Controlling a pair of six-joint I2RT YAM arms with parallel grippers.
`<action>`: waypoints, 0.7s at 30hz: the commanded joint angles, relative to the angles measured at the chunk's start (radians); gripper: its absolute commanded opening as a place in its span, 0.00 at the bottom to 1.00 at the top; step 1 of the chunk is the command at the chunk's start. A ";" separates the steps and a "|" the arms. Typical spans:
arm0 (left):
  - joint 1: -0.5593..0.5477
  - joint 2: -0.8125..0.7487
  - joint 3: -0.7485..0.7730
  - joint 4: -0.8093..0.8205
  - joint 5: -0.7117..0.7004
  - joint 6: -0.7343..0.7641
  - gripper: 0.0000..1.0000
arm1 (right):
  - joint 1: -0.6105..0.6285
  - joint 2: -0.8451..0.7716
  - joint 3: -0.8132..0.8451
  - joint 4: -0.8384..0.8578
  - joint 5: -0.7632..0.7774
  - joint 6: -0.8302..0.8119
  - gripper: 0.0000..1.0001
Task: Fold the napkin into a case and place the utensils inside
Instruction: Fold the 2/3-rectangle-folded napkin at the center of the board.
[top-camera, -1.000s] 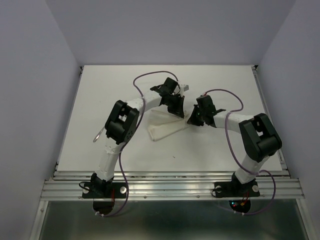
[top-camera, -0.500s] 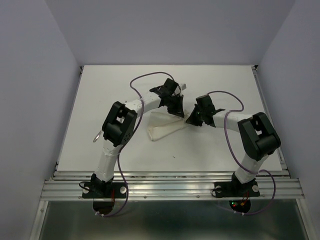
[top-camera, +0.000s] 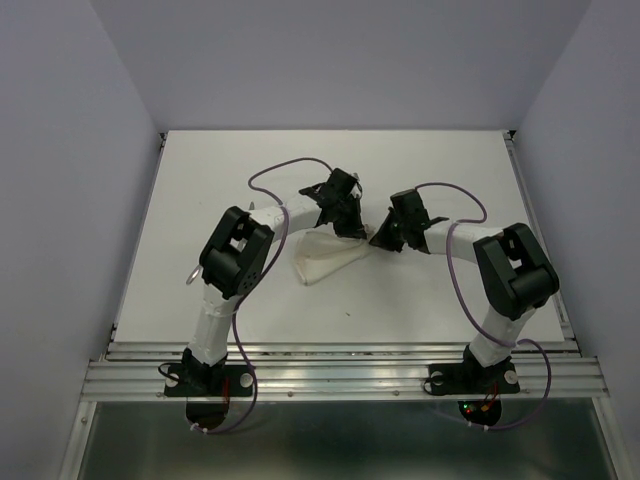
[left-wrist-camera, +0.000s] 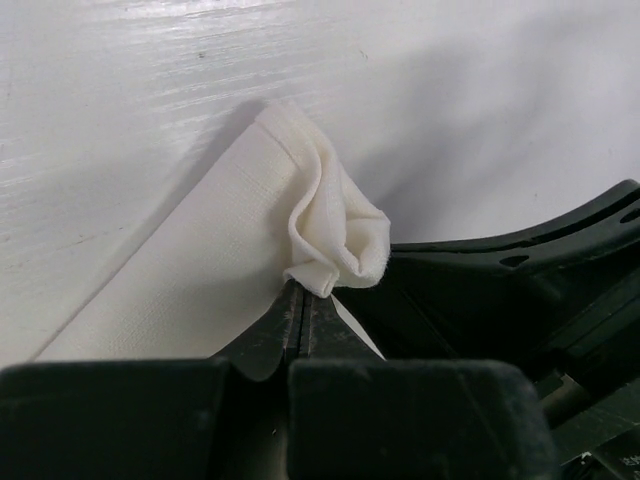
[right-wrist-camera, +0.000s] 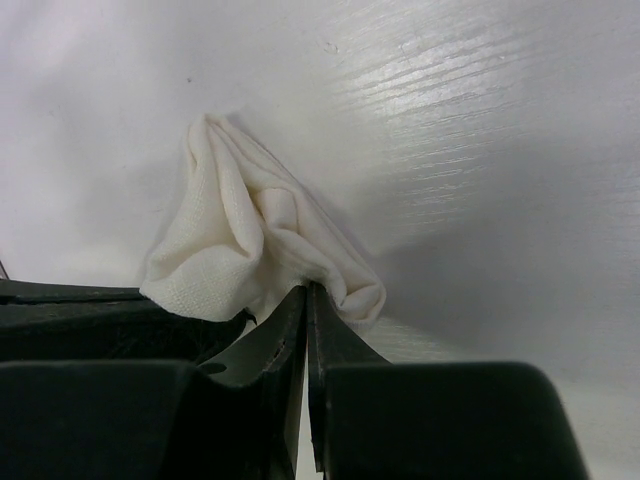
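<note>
The white napkin (top-camera: 325, 256) lies mid-table as a folded band, and I cannot tell a case apart from its folds. My left gripper (top-camera: 352, 228) is shut on a bunched corner of the napkin (left-wrist-camera: 335, 235) at its far right end, with the flat sheet running off to the lower left. Right beside it, my right gripper (top-camera: 377, 240) is shut on another bunched fold of the napkin (right-wrist-camera: 235, 250). The two grippers nearly touch. One slim silver utensil (top-camera: 192, 272) lies far to the left, beside the left arm's elbow; any other utensils are out of view.
The white tabletop (top-camera: 450, 170) is walled by pale panels at the back and both sides. A metal rail (top-camera: 340, 375) runs along the near edge by the arm bases. Purple cables loop over both arms.
The left wrist has turned and come slightly nearer, and the right gripper has edged left towards it. Both stay shut on the napkin, whose right end is drawn up a little.
</note>
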 joint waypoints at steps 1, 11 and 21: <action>-0.008 -0.061 -0.011 0.013 -0.066 -0.094 0.00 | 0.010 0.043 0.007 -0.042 0.022 0.004 0.09; -0.019 -0.053 -0.080 0.014 -0.162 -0.138 0.00 | 0.010 0.054 0.008 -0.040 0.020 0.015 0.09; -0.037 -0.066 -0.240 0.214 -0.203 -0.141 0.00 | 0.010 0.048 0.004 -0.039 0.023 0.012 0.09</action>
